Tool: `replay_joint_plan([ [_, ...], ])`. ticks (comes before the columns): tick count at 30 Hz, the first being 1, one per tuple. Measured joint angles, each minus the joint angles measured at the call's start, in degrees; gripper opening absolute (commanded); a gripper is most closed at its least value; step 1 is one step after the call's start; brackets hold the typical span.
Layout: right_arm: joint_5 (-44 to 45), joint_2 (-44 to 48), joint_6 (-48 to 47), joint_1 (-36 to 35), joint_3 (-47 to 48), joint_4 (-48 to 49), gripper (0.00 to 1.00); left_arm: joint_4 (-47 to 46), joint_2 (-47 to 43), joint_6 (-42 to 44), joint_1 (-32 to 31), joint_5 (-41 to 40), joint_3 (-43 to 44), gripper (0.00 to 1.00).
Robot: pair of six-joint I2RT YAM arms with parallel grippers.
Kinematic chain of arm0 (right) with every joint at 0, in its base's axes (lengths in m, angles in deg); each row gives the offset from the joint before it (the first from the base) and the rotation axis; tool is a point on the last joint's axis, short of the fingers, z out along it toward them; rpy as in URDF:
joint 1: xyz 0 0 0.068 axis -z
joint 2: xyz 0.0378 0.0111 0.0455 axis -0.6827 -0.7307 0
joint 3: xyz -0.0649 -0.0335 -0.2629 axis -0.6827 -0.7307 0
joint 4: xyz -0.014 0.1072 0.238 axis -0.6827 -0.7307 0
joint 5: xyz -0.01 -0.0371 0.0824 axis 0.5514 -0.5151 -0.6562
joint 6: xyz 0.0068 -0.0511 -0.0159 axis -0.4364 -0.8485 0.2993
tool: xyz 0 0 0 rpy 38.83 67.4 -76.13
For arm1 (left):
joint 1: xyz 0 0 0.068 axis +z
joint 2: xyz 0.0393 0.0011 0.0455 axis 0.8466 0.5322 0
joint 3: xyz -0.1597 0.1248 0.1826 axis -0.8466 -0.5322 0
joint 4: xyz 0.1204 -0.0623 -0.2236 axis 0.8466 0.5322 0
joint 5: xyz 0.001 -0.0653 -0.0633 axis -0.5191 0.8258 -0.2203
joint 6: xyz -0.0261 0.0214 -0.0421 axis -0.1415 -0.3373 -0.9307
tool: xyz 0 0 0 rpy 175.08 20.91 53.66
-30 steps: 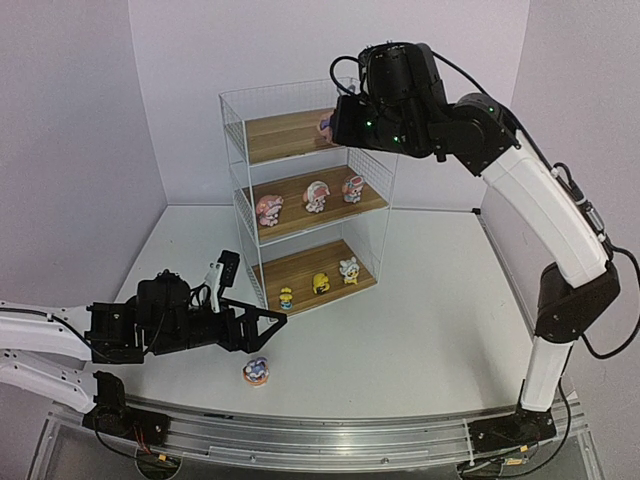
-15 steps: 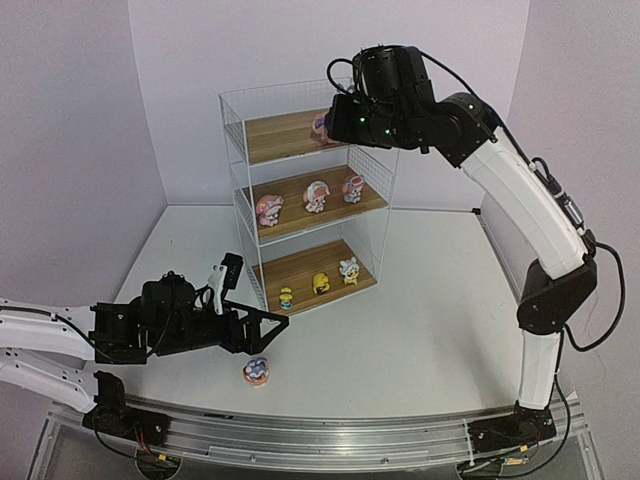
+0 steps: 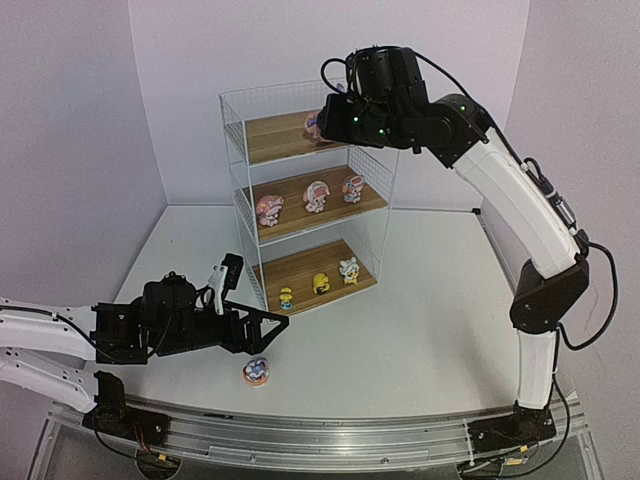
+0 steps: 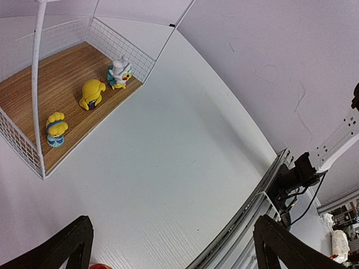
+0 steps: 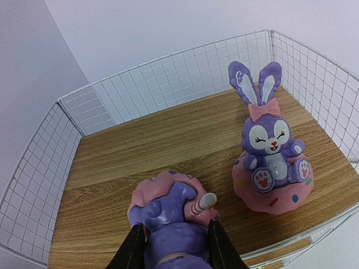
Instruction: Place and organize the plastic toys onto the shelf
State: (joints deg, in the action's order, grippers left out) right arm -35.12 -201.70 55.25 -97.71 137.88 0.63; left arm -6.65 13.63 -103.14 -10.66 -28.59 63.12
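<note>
We saw the tall white wire-frame shelf (image 3: 296, 268) with three light-brown wooden boards standing at the back of the white bench (image 3: 420, 310). The right hand (image 5: 175, 245) reached over the shelf's top board, its two fingers (image 5: 134, 249) closed on either side of a purple long-eared bunny figurine on a pink base (image 5: 168, 216). We could not tell whether its base touched the wood. To the right of it on the same top board, near the shelf's wire side, a second purple bunny with a pink bow (image 5: 272, 162) sat upright and apart from it. Three pink-white figurines (image 3: 316, 195) stood in a row on the shelf's middle board, and three small yellow and white figurines (image 4: 91, 93) stood in a row on its bottom board. A third purple bunny on a pink base (image 3: 256, 371) lay on the bench in front of the shelf, well apart from it. The left hand (image 3: 250, 300) hung above the bench, in front of the shelf and to its left, near that lone bunny, with its jaws spread wide and nothing between them.
</note>
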Motion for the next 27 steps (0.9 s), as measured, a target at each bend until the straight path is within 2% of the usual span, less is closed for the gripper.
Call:
replay_joint_plan([
  [4, 0.15, -0.8, -0.55, 0.15, 0.65, 1.09, 0.41, 0.0, 0.0, -0.06, 0.0, -0.02, -0.1, 1.0],
  [10, -0.15, -1.54, -1.31, 0.28, 0.75, 3.25, 0.42, 0.0, -0.04, -0.3, 0.0, -0.06, -0.17, 1.0],
  [27, -1.52, -2.02, -5.59, 0.37, -0.2, 6.72, 0.28, 0.02, -1.27, -0.33, 0.0, -0.98, -1.2, 1.0],
])
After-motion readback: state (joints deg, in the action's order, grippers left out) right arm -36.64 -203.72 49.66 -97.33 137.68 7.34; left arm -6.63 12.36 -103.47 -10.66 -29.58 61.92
